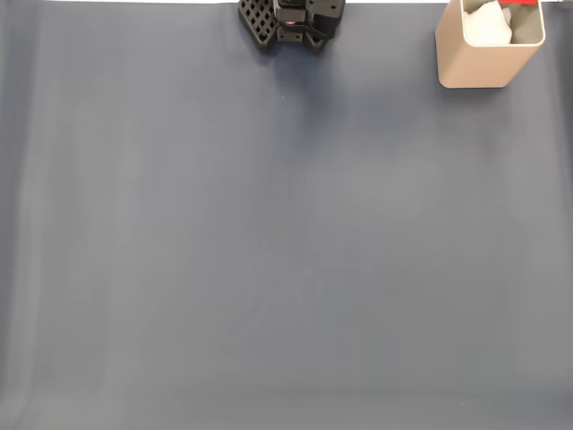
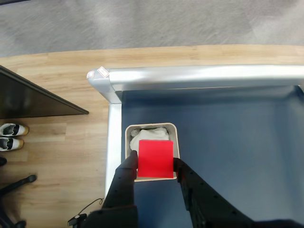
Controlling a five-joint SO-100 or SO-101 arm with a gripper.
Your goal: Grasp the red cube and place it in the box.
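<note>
Dark blue-grey matting covers the desk (image 1: 269,251) in the fixed view, with a black perforated piece of the robot arm (image 1: 291,22) at the top edge and nothing else out on the mat. Moving right along that edge, the tall beige square box with rounded corners (image 1: 474,64) stands in the top right corner, pale crumpled stuffing (image 1: 488,25) showing inside and a sliver of red at its rim.

Over to the wrist view: wooden floor (image 2: 52,156) on the left, a pair of black-and-white shoes (image 2: 12,135) at the far left edge, then the desk's silver metal frame (image 2: 190,76). Centre frame, the black end effector (image 2: 156,167) is clamped on the small bright red matte cube (image 2: 155,159), one finger pressed to its left face, the other to its right. The cube hangs directly above the box's opening (image 2: 128,137), covering most of it, white stuffing (image 2: 147,133) peeking out behind.

Handling-wise, the cube looks light and rigid, with flat parallel faces that suit a two-finger pinch; the matte skin should give decent friction. The hold on opposite side faces, about mid-height, looks like the right one. The box's thin walls look easy to nudge, so I'd judge a clean release from above, clear of the rim, is what's needed.
</note>
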